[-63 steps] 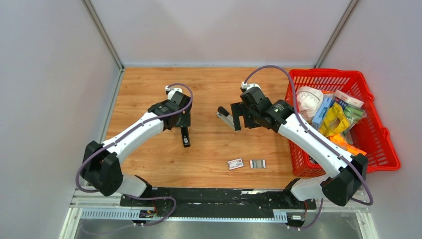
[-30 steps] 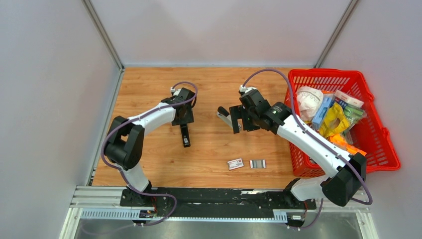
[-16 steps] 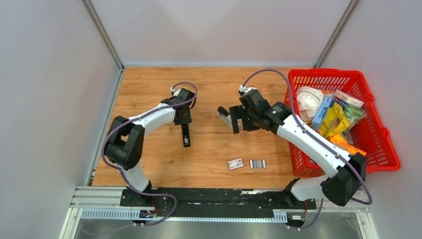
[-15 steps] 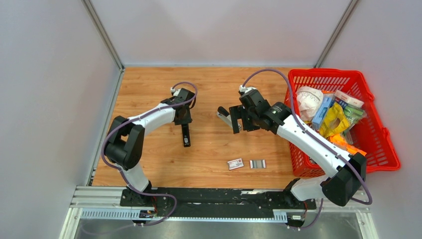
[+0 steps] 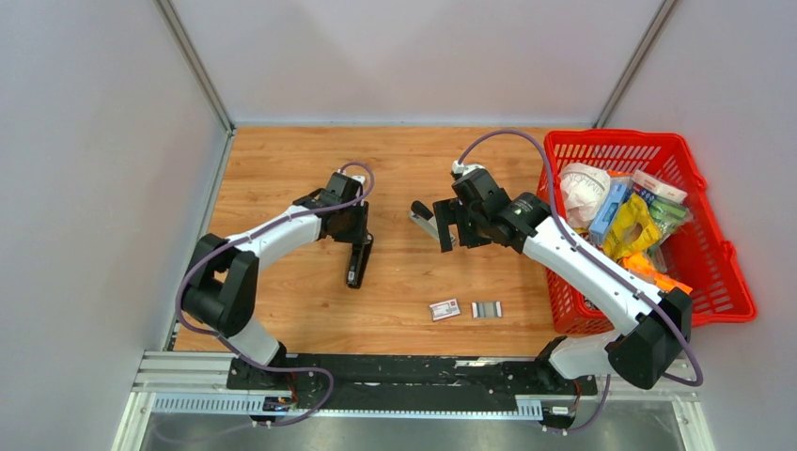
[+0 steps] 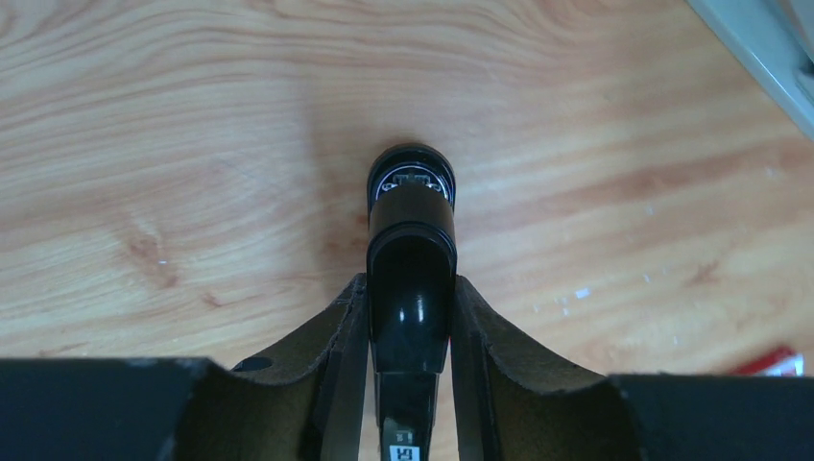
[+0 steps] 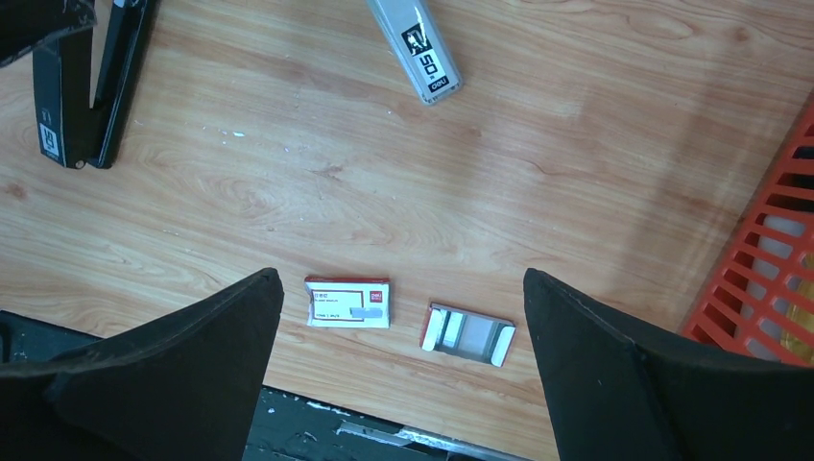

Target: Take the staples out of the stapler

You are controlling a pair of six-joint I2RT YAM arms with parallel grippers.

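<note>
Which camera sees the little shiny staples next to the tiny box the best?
The right wrist view: the staples lie close below it, unblocked, showing the grey strip with pale ends beside the small box. The top external view shows them only as a tiny striped patch. The left wrist view does not show them.

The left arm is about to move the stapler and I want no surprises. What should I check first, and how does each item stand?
1. Left gripper jaws clamp the stapler from both sides: ok.
2. Stapler opened for unloading: cannot tell.
3. Right gripper open and empty: ok.
4. Staples lie on the table, clear of both grippers: ok.
5. Small box beside the staples, not touching them: ok.
6. Grey labelled bar lies apart from the stapler: ok.
</note>
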